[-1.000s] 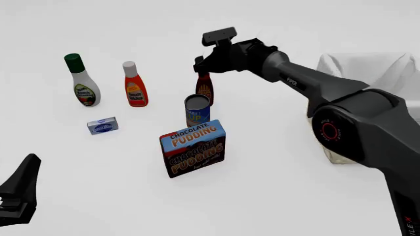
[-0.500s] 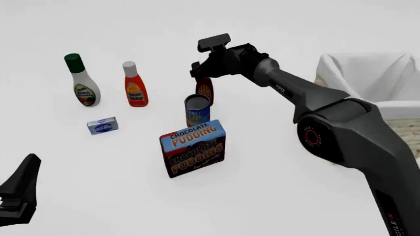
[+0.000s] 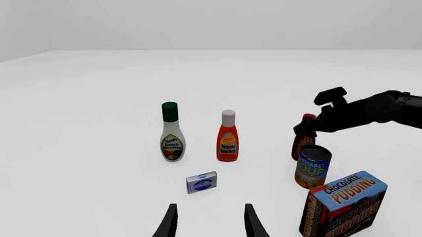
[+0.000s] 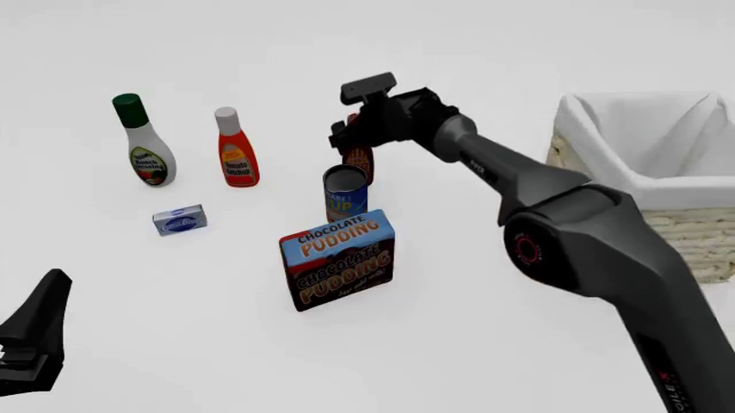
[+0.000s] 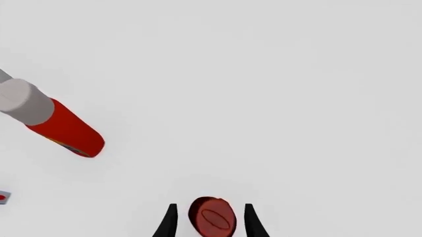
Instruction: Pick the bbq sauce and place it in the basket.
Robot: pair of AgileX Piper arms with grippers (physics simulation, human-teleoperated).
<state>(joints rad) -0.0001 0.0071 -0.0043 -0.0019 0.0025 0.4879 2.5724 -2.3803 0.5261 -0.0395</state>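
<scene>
Your basket (image 4: 672,185) sits at the right edge of the table (image 4: 483,344), well apart from the bottles. The right arm stretches far out across the table toward the far side and bends down over the bbq sauce (image 4: 358,155). The bottle stands upright just behind the soup can (image 4: 344,194). Your right tool (image 5: 207,219) is spread apart, one finger on each side of the red cap (image 5: 212,217), not squeezing it. Go a little lower so you grab the neck, then squeeze gently and lift straight up so you miss the can. Your left tool (image 3: 207,222) waits, fingers apart, near the table's front left corner.
</scene>
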